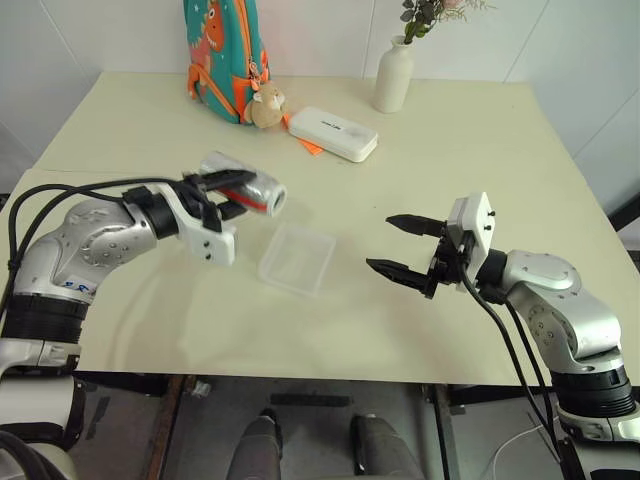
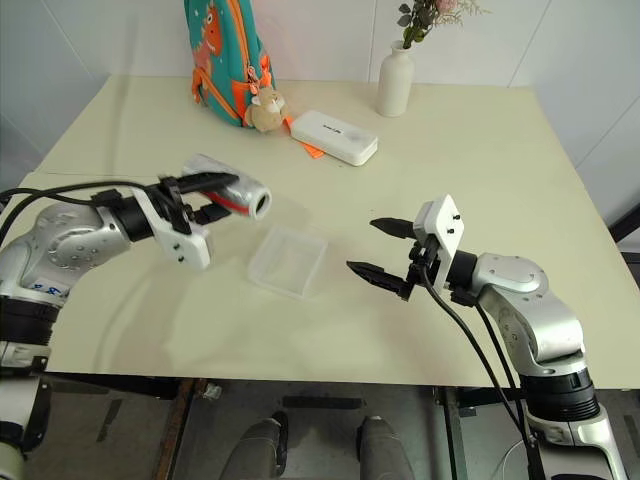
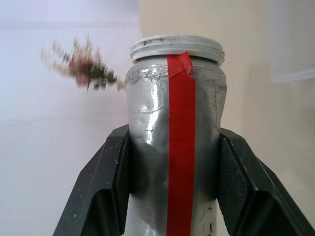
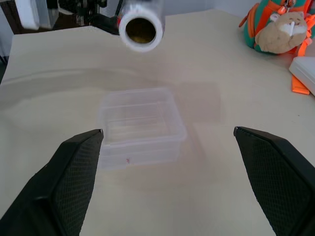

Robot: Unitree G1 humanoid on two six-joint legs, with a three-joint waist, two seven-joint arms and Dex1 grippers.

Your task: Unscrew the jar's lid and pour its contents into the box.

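Note:
My left gripper (image 1: 238,193) is shut on the jar (image 1: 252,193), a silvery cylinder with a red stripe. The jar lies about level, a little above the table. Its open threaded mouth (image 4: 141,27) points toward the right arm and hangs just left of and above the box (image 1: 297,258). The mouth has no cap on it, and the lid is out of view. Inside the mouth it looks dark and brownish, and I cannot make out the contents. The clear shallow box sits on the table between the arms. My right gripper (image 1: 380,242) hovers open and empty to the box's right.
At the back of the table stand a white vase with flowers (image 1: 393,75), a white oblong case (image 1: 333,133), and a teal backpack (image 1: 225,55) with a small plush toy (image 1: 266,105). The table's front edge (image 1: 300,375) runs just below both arms.

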